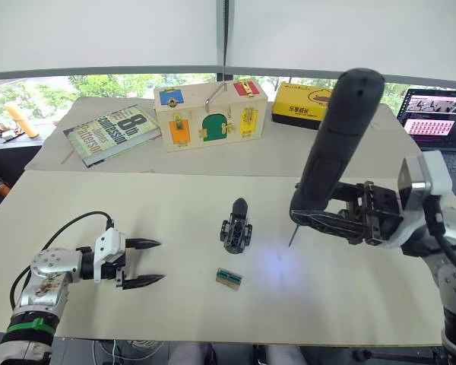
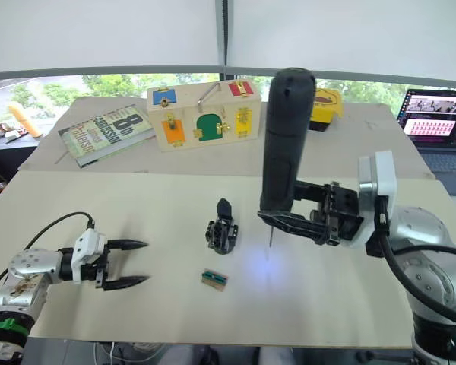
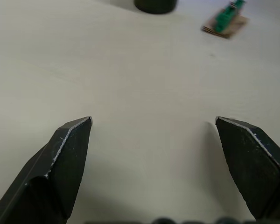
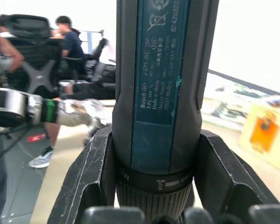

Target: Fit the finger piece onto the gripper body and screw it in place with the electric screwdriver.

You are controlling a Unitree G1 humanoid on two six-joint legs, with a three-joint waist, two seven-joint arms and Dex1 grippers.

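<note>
Right gripper (image 1: pixel 330 220) clamped on the near-upright electric screwdriver (image 1: pixel 334 144), bit down above the table (image 1: pixel 175 205).
Gripper body (image 1: pixel 236 226) stands mid-table beside a green-and-tan block (image 1: pixel 229 277); left gripper (image 1: pixel 142 262) moves nearby, fingers spread, empty.

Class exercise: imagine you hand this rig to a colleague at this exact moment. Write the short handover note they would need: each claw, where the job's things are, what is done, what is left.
Left claw: open, empty, low over the table on the robot's left.
Right claw: shut on the electric screwdriver, held roughly upright, bit down, light spot on the table beneath it.
Gripper body: standing mid-table, left of the bit, apart from both claws. A small green-and-tan block lies just in front of it.
Done: screwdriver picked up. Whether the finger piece is already fitted cannot be told.
Left: bring the bit to the body and drive the screw.
</note>
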